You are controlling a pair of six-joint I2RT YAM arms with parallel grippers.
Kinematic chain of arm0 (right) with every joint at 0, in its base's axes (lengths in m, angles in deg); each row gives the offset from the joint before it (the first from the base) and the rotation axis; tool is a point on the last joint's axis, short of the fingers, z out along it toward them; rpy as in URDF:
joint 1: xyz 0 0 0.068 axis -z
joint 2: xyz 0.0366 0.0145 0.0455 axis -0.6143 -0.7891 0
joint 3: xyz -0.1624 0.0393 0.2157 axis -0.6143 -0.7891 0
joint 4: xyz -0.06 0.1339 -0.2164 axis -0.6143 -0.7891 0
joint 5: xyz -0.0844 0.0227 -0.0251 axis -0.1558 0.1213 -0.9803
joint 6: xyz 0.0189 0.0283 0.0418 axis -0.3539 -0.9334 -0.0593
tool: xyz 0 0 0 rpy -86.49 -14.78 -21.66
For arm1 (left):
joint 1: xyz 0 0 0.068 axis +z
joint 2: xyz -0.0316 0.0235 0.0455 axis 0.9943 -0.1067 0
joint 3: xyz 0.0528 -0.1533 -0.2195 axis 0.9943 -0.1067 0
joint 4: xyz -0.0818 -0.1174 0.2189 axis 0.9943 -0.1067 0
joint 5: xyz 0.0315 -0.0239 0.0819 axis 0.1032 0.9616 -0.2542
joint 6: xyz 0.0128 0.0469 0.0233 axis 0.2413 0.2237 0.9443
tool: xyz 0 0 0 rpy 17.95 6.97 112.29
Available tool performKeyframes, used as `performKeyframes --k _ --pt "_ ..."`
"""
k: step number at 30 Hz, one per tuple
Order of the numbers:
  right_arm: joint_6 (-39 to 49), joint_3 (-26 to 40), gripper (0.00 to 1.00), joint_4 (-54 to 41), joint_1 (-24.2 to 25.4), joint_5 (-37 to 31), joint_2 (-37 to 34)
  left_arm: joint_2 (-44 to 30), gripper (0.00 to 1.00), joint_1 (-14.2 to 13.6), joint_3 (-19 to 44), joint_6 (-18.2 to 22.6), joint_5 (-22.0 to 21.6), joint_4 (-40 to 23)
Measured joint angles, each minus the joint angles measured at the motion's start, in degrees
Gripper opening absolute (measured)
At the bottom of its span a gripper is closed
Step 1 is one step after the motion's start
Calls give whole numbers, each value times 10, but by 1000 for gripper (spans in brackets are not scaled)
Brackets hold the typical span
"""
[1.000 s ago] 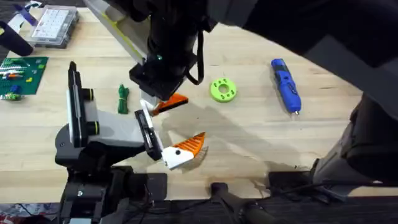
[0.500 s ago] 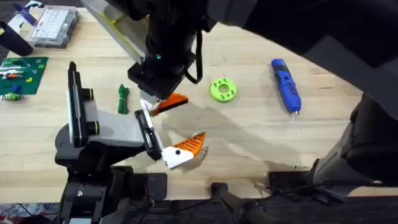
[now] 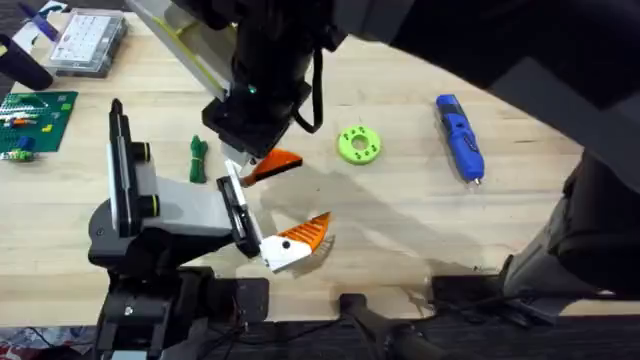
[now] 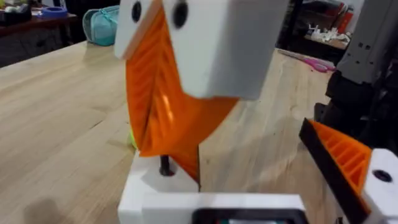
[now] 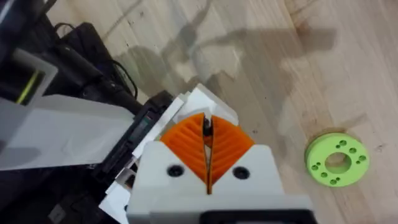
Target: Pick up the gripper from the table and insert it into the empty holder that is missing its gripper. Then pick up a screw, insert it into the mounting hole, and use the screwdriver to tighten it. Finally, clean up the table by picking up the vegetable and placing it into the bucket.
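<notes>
Gripper (image 3: 275, 166), a small wedge with an orange ribbed face on a white block base, sits just below the closed right hand (image 3: 262, 160), at the black end plate of the holder (image 3: 160, 215) (a smooth grey-white rounded body). Its twin (image 3: 297, 243) is seated on the holder toward the tabletop's (image 3: 400, 215) near edge. Right-wrist view shows the ribbed pads (image 5: 186, 146) pressed nearly together. Left hand (image 4: 180, 93) shows its pads wide open, empty. The blue pen-shaped screwdriver (image 3: 459, 137) lies toward the right edge.
</notes>
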Motion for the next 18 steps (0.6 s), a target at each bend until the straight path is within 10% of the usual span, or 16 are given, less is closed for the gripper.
performKeyframes --k 18 --pt "20 0 7 -7 -12 -6 -1 0 986 0 0 0 0 0"
